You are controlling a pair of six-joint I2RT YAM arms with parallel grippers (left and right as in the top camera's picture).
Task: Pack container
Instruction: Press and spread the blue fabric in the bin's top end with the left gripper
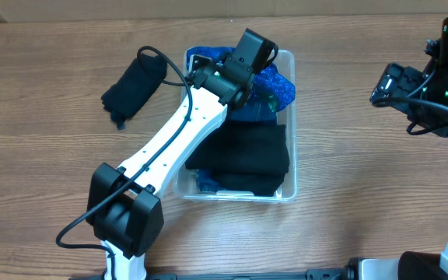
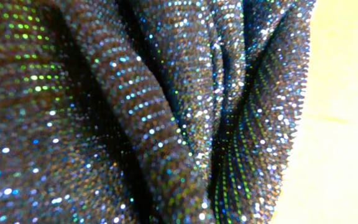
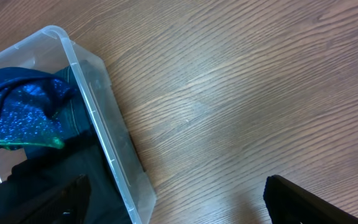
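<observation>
Container (image 1: 293, 155) sits mid-counter (image 1: 45, 171), its long axis running 6 to 12 o'clock. A folded black garment (image 1: 247, 155) fills its near end and glittery blue fabric (image 1: 277, 87) its far end. The left gripper (image 1: 241, 66) presses into that fabric; I cannot tell its grip. A black bundle (image 1: 134, 87) lies at 10 o'clock. At 3 o'clock, the right gripper (image 3: 179, 199) hangs released.

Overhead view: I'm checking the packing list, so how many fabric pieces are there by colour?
Black: 2, a folded black garment in the container and a black cloth bundle on the table.
Blue: 2, glittery blue fabric and a plain dark blue cloth in the container.
Total: 4
</observation>
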